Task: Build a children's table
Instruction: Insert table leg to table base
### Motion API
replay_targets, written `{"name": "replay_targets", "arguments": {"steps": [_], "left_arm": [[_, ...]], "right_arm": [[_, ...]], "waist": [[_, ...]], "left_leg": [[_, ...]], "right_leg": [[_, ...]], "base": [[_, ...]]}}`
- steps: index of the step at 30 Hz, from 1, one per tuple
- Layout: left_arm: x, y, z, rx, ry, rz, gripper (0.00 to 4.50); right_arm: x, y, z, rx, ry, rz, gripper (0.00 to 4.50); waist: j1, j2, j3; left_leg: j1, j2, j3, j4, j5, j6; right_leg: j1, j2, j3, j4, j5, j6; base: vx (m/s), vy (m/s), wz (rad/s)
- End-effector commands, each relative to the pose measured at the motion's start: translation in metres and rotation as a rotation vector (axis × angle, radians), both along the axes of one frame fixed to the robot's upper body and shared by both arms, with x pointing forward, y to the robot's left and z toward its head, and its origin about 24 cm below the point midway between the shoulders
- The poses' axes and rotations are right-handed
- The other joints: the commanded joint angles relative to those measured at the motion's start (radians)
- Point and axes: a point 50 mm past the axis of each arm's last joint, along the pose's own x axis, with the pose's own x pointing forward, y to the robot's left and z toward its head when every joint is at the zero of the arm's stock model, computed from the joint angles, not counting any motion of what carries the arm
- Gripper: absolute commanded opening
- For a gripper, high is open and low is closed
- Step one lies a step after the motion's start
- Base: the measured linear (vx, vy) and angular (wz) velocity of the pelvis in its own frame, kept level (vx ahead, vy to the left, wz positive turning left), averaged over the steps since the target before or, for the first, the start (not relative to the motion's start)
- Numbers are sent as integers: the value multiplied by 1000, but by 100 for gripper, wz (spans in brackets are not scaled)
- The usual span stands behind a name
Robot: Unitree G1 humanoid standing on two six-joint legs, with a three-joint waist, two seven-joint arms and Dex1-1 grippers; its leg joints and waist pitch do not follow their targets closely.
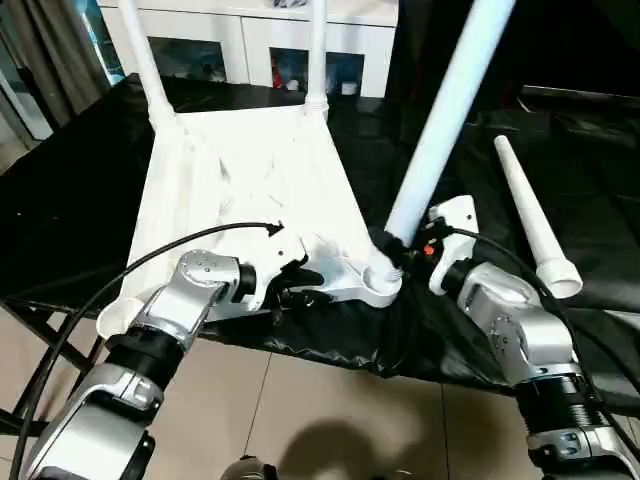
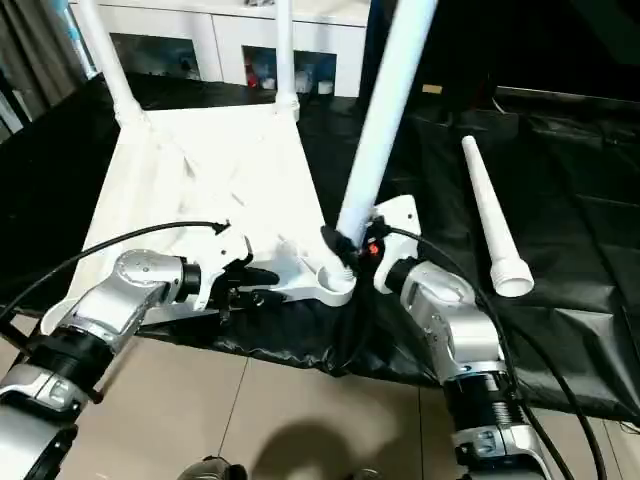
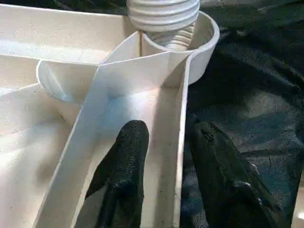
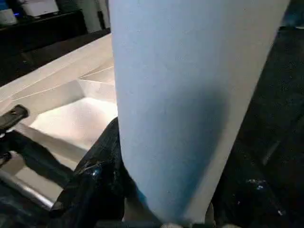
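At lower centre the left gripper (image 1: 292,290) clamps the rim of the upturned white plastic table top (image 1: 250,180), so the right gripper (image 1: 400,250), grasping the long white tubular leg (image 1: 440,130), should twist it upright into the corner socket (image 1: 380,283)

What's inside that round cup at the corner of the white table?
The ribbed screw end of a white leg sits in the corner socket, held by the right claw. The socket's bottom is hidden.

Bare black counter (image 1: 600,180) open toward far right corner. Blocked at near edge by tilted leg (image 1: 445,120); loose leg (image 1: 530,215) lying across right side.
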Motion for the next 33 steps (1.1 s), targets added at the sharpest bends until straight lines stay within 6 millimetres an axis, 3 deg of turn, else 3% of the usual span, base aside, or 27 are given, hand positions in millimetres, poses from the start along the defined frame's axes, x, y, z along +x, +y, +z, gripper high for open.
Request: {"name": "replay_targets", "arguments": {"steps": [1,8,10,14,15,33], "left_arm": [[1,4,-2,28,8,-9,137],[-1,10,-5,49,39,-13,88],[-1,12,-5,51,45,-13,50],[-2,14,-6,49,55,-15,15],[-2,14,-5,43,61,-16,7],[-3,14,-7,43,76,-34,0]], "right_arm": [[-2,3,5,-15,-34,37,191],[-5,5,-2,-49,-2,73,191],[-6,5,-4,-58,6,76,191],[-7,5,-6,-73,13,86,191],[-7,4,-8,-79,18,88,191],[-13,4,-11,-91,58,135,191]], "waist": [[0,-4,-81],[0,-4,-82],[-1,-4,-81],[-2,-4,-76],[-2,-8,-75],[-5,-7,-74]], "left_leg": [[31,39,-24,-79,-219,-12],[30,41,-25,-80,-211,-11],[29,41,-25,-79,-211,-10],[32,41,-25,-83,-241,-17],[34,42,-26,-84,-255,-21],[38,43,-28,-89,-273,-24]], "right_leg": [[50,-71,48,-79,-214,-203],[49,-72,49,-76,-207,-206],[49,-72,49,-76,-207,-208],[47,-72,50,-82,-257,-200],[48,-74,50,-84,-286,-195],[47,-73,52,-90,-309,-187]], "base": [[0,0,0],[0,0,0],[0,0,0],[0,0,0],[0,0,0],[0,0,0]]}}
